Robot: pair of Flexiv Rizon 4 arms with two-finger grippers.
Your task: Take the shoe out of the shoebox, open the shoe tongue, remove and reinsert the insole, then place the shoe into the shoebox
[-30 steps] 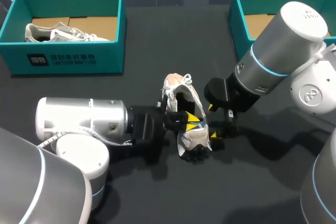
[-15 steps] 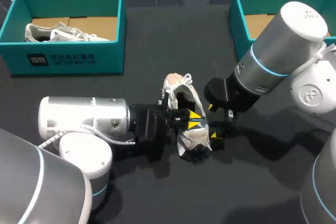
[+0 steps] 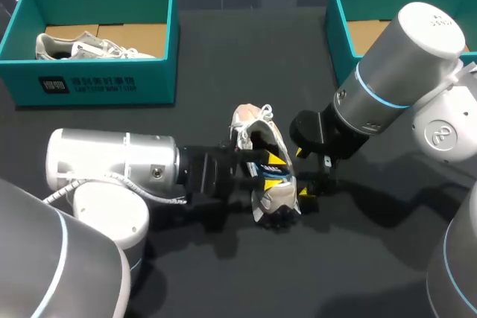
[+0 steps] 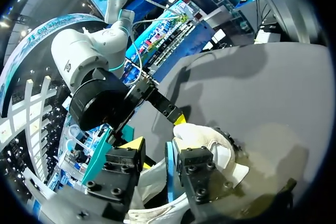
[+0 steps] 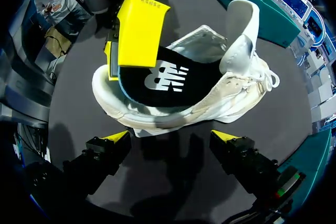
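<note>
Shoe (image 3: 270,197) lies toe away from me; left jaws pinch its insole (image 5: 168,77); right jaws open alongside.

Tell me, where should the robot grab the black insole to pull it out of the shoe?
By its heel end, coming from behind the shoe, on the side away from the raised tongue. The insole is thin and flat, and that end sits up at the shoe's opening, so two fingers can pinch its faces. The left gripper grips it there.
</note>
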